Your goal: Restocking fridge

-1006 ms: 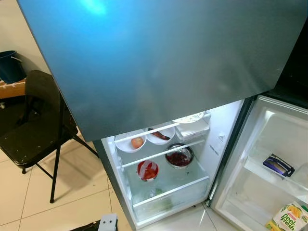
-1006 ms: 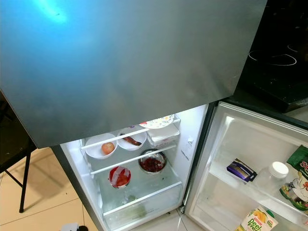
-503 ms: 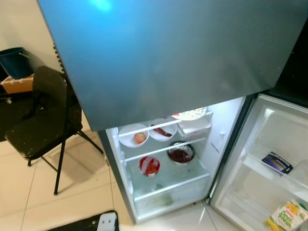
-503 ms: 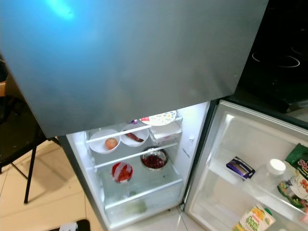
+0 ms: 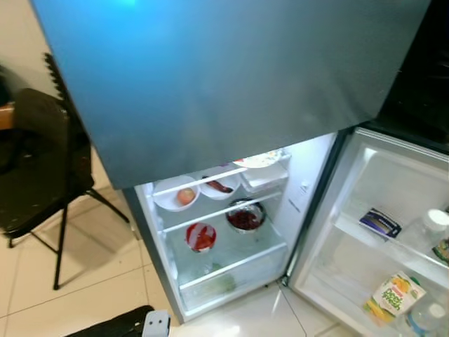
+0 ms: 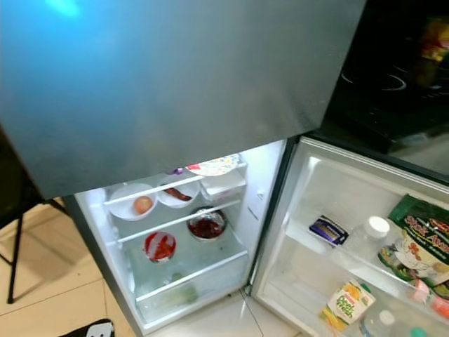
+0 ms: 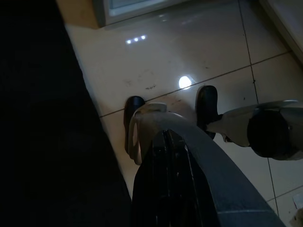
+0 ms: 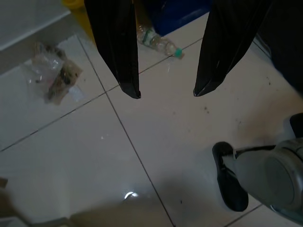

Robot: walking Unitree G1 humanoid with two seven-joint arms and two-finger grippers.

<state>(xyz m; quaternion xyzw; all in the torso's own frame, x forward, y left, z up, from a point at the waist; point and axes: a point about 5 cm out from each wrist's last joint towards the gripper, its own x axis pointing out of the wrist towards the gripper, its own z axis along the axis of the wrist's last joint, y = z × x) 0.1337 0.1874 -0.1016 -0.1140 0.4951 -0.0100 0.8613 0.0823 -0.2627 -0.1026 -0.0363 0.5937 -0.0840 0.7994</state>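
nothing moved but camera, white bowl (image 5: 175, 196) holding peach, right gripper (image 8: 165, 93) jaws open, left unclear

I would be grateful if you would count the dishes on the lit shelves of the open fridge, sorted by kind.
White bowls: 2
Metal bowl: 1
Red-topped bowl: 1
Patterned plate: 1
Total: 5
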